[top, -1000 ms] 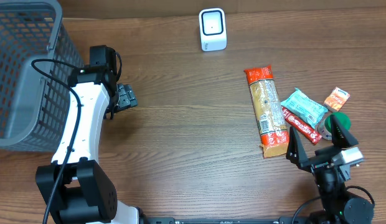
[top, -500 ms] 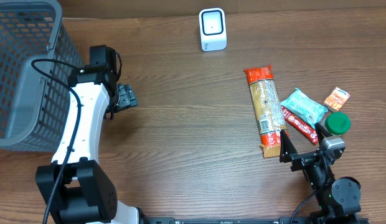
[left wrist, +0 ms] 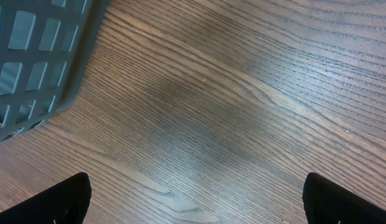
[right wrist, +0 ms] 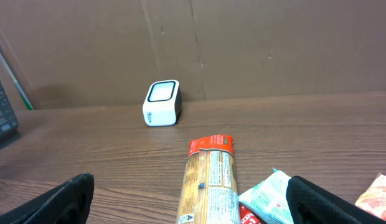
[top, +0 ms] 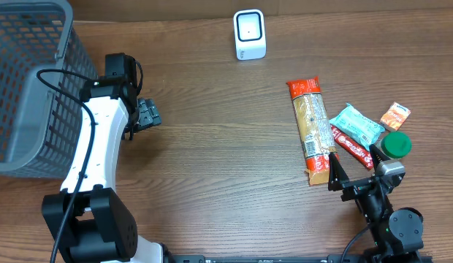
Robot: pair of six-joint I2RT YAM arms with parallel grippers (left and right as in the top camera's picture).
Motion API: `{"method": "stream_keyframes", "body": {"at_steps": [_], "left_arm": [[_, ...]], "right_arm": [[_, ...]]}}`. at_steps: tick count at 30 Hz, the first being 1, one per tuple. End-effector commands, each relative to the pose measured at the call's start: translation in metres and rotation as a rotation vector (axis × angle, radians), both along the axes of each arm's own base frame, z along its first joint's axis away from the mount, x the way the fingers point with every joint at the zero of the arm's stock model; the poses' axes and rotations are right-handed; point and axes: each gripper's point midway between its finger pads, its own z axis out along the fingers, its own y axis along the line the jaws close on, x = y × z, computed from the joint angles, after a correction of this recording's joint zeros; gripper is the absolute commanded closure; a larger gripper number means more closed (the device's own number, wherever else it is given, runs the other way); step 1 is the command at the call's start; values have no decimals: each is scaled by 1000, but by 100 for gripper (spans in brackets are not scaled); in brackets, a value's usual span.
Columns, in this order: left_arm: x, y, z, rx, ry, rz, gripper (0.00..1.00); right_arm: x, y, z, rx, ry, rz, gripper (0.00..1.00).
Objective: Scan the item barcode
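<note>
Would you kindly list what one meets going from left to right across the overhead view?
Gray basket → left gripper → white scanner → long pasta packet → teal packet → orange sachet.

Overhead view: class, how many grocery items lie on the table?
5, clustered at right: long orange-ended packet, teal pouch, red bar, small orange sachet, green-capped item. More may be hidden.

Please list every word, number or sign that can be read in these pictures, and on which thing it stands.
None can be read.
long packet: label print too small.
teal packet: print blurred.
red bar: lettering blurred.
small orange packet: print blurred.
scanner: no text visible.
</note>
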Motion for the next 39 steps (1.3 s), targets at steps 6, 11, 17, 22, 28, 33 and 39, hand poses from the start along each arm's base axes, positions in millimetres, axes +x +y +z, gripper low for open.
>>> {"method": "stream_keyframes", "body": {"at_steps": [6, 11, 17, 22, 28, 33, 39], "left_arm": [[4, -1, 12, 12, -33, -16, 0], [4, -1, 12, 12, -33, -16, 0], [4, -1, 12, 12, -33, -16, 0], [3, -1, 22, 14, -62, -15, 0], [-7, -2, 77, 31, -233, -14, 0], [-38, -5, 152, 55, -475, -13, 0], [-87, -7, 217, 91, -717, -5, 0]], "right_arm": [[0, -1, -2, 7, -2, -4, 0], [0, -1, -2, 8, -2, -4, 0], [0, -1, -2, 8, -2, -4, 0], [0, -1, -2, 8, -2, -4, 0], [0, -1, -2, 8, -2, -4, 0], [0, -1, -2, 8, -2, -4, 0], [0, -1, -2, 8, -2, -4, 0]]}}
